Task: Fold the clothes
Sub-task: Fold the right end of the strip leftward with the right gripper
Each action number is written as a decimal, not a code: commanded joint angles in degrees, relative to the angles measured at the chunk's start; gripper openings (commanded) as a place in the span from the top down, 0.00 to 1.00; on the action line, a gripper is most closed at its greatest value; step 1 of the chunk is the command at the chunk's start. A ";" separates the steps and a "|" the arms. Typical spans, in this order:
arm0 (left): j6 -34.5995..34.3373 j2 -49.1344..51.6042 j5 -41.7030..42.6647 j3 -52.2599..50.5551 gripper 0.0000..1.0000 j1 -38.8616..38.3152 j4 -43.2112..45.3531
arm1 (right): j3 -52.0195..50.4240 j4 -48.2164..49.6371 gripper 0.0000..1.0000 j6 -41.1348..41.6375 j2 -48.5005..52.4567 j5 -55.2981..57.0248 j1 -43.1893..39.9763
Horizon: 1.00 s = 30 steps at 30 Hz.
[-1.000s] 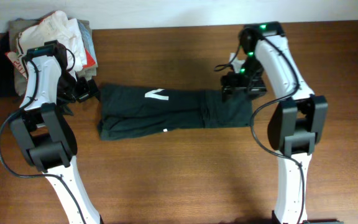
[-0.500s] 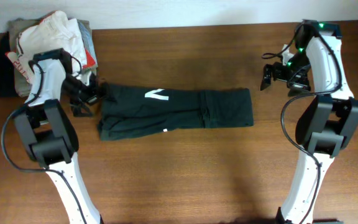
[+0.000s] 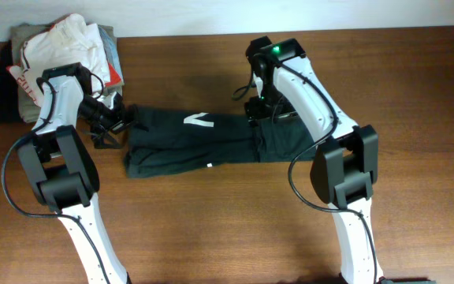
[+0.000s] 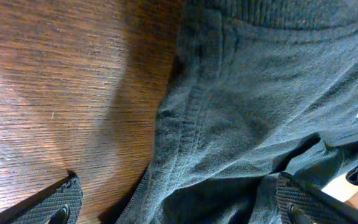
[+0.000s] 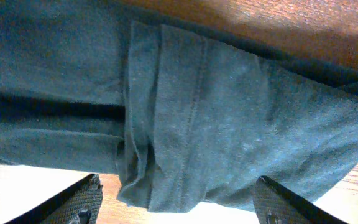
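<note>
Right gripper (image 5: 178, 208) spread wide over dark garment (image 3: 195, 146); closing here may snag one layer, skewing the fold

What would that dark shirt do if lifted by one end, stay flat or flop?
Probably flop: the shirt lies in soft folds and wrinkles, so a lifted end would likely drape and sag. It looks like thin knit, so likely light. Pushed across the wooden table, it would probably bunch up rather than slide whole.
</note>
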 commanded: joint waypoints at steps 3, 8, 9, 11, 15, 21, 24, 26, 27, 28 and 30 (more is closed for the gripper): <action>1.36 2.34 -0.66 -0.87 0.01 -0.07 1.68 | -0.15 1.55 0.26 5.14 4.00 1.75 4.00; 1.36 2.34 -0.66 -0.87 0.01 -0.02 1.62 | -1.31 2.10 0.27 5.57 4.39 4.57 3.54; 1.36 2.34 -0.63 -0.87 0.01 -0.02 1.68 | -3.04 2.93 0.28 5.57 4.44 4.76 3.52; 1.36 2.34 -0.63 -0.87 0.01 -0.02 1.68 | -6.16 5.22 0.30 5.60 4.44 4.74 3.56; 1.36 2.34 -0.63 -0.87 0.01 -0.02 1.81 | -6.58 6.01 0.50 5.57 4.44 4.76 3.50; 1.36 2.34 -0.66 -0.87 0.01 -0.02 1.88 | -2.43 4.04 0.91 5.60 4.42 4.76 3.50; 1.36 2.34 -0.66 -0.87 0.01 -0.02 1.88 | -1.66 3.63 0.96 5.60 4.42 4.74 3.50; 1.36 2.34 -0.66 -0.87 0.01 -0.02 1.90 | 1.97 1.07 0.96 5.60 3.87 4.04 3.52; 1.36 2.34 -0.63 -0.87 0.01 -0.02 1.95 | 6.67 -1.77 0.96 5.57 3.74 0.92 3.52; 1.36 2.34 -0.63 -0.87 0.01 -0.02 1.92 | 8.74 -2.64 0.96 5.55 3.74 -1.68 3.58; 1.36 2.34 -0.63 -0.87 0.01 -0.02 2.05 | 8.85 -2.62 0.96 5.57 3.78 -6.36 3.63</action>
